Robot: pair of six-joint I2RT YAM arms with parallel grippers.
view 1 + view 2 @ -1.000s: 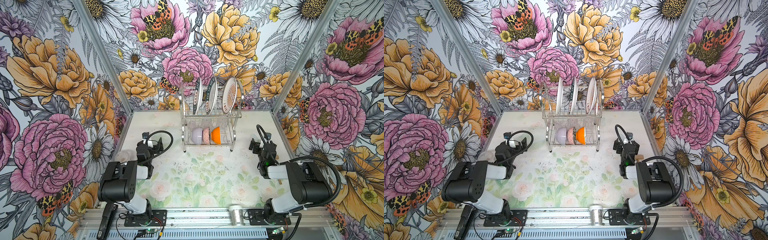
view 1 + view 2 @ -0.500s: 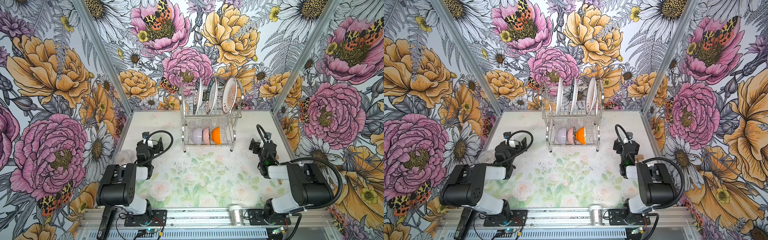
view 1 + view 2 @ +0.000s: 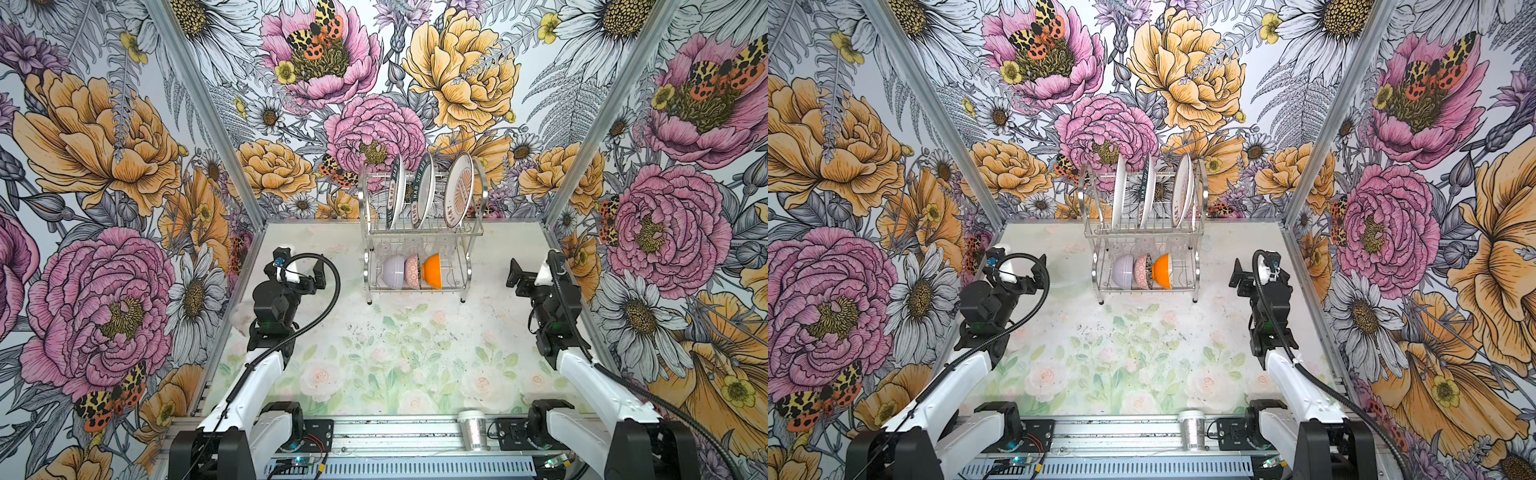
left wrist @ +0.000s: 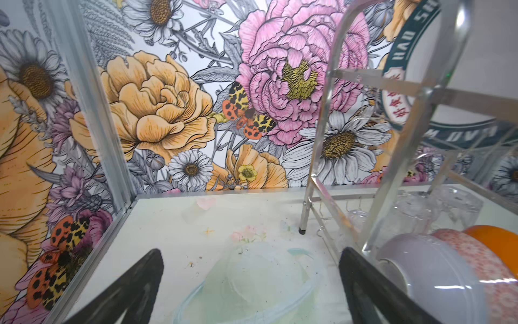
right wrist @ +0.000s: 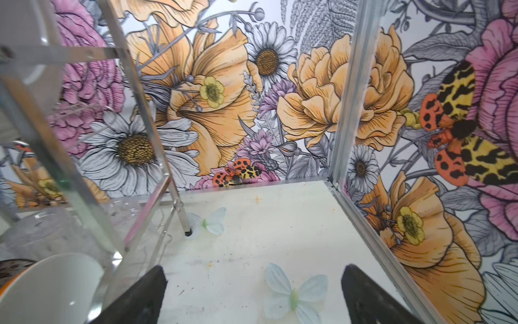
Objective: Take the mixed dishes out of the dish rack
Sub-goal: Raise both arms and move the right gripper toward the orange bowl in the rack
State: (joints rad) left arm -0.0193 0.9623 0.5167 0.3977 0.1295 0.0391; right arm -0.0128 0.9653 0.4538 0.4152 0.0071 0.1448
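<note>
Now, left gripper (image 3: 303, 266) and right gripper (image 3: 534, 270) hang wide open, empty, flanking the dish rack (image 3: 368, 232), presumably so plates (image 3: 422, 189) and bowls (image 3: 392, 272) are within reach.

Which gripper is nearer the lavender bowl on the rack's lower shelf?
Left. The left gripper, open, is just outside the dish rack's left end, beside the lavender bowl. The right gripper, open, is beyond the rack's opposite end, past the floral bowl and orange bowl.

White-and-black left arm (image 3: 262, 374) and right arm (image 3: 577, 370) stretch forward, raised. Black-fingered left gripper (image 4: 251, 252) and right gripper (image 5: 255, 268) gape wide, holding nothing.
</note>
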